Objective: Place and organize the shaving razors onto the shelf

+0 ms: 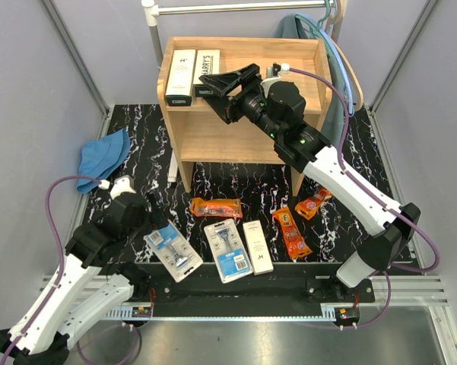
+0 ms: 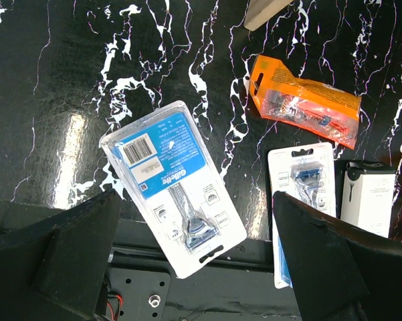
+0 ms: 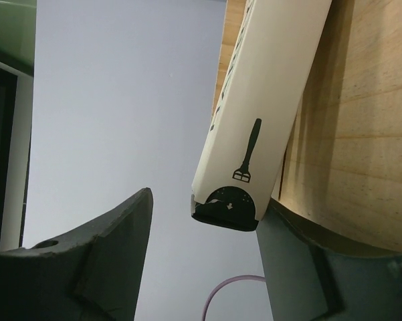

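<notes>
The wooden shelf (image 1: 236,137) stands at the back. Two white Harry's boxes (image 1: 181,72) (image 1: 205,72) lie on its top tier. My right gripper (image 1: 222,93) is open at the second box. In the right wrist view this box (image 3: 267,100) rests against one finger (image 3: 301,267), with a gap to the other. My left gripper (image 1: 153,225) is open above a blister card (image 1: 172,251), seen between its fingers (image 2: 174,180). A second blister card (image 1: 228,249), a white box (image 1: 257,245) and three orange pouches (image 1: 215,207) (image 1: 292,232) (image 1: 313,202) lie on the black mat.
A blue cloth (image 1: 103,156) lies left of the shelf. A metal rail (image 1: 236,7) with hangers stands behind the shelf. The left wrist view also shows the second card (image 2: 301,194), an orange pouch (image 2: 304,100) and the white box (image 2: 368,197).
</notes>
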Motion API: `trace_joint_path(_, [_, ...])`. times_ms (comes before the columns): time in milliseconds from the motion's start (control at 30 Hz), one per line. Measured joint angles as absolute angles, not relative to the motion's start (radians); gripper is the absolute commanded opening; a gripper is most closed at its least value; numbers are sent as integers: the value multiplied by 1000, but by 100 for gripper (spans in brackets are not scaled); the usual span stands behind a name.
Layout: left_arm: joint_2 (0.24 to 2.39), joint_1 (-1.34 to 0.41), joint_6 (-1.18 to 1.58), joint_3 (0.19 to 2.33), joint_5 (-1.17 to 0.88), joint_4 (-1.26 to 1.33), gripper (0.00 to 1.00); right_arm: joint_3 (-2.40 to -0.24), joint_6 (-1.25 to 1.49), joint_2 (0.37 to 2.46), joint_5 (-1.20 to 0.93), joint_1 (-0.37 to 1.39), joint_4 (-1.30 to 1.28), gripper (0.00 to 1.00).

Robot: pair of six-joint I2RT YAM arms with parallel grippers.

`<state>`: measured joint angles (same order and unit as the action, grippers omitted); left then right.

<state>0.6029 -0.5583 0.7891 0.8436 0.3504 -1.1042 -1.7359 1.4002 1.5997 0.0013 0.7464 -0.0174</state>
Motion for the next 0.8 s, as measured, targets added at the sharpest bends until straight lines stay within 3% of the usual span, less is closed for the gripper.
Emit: trace_joint_path(800, [603, -559, 758, 841, 321, -1089, 99, -1715, 1256, 1545, -99, 755, -147, 72])
